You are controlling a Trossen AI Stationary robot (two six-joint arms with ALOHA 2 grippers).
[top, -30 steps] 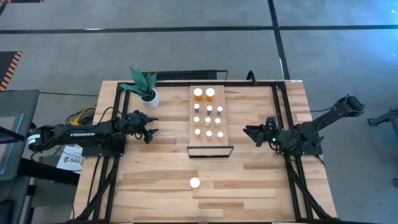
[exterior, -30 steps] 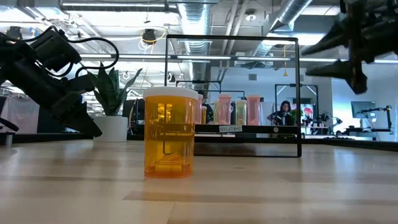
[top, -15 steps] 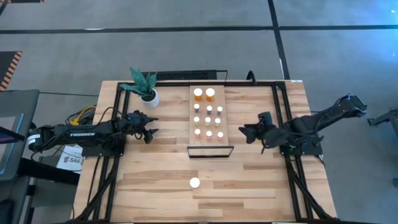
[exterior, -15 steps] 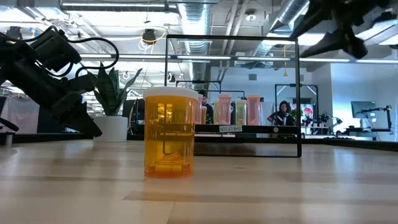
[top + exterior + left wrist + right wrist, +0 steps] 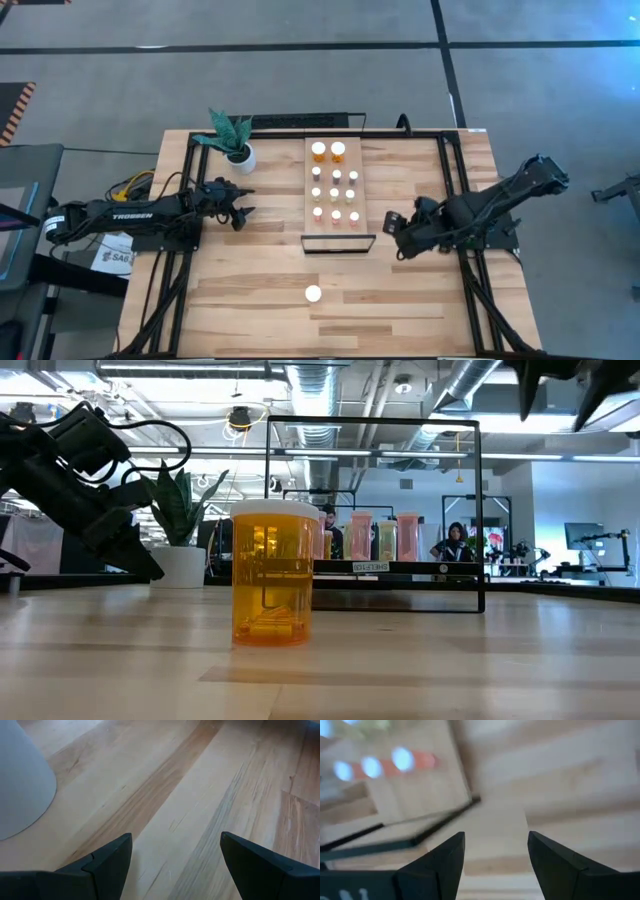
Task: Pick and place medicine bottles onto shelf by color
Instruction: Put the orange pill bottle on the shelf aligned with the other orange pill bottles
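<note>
The right arm reaches in from the table's right edge, its dark jointed links bent low, and the right gripper (image 5: 392, 232) hangs above the planks just beside the black-framed end of the shelf (image 5: 325, 205). Its two dark fingers (image 5: 440, 862) stand apart with nothing between them; past them, in the right wrist view, the thin black frame shows as a blur. The left arm lies stretched along the table's left side, and the left gripper (image 5: 240, 205) sits near the white pot (image 5: 241, 157) of a green plant, fingers (image 5: 107, 860) spread wide and empty over bare pale wood with long grain lines.

The shelf is a long light-wood board carrying the medicine bottles (image 5: 334, 193), small cylinders with round white caps set in neat rows, two larger ones at the far end. One more bottle (image 5: 313, 294) stands alone on the table (image 5: 420, 300), well apart from the shelf, toward the near edge. In the low view it is a translucent orange bottle (image 5: 272, 575) with a white cap, upright on smooth planks
</note>
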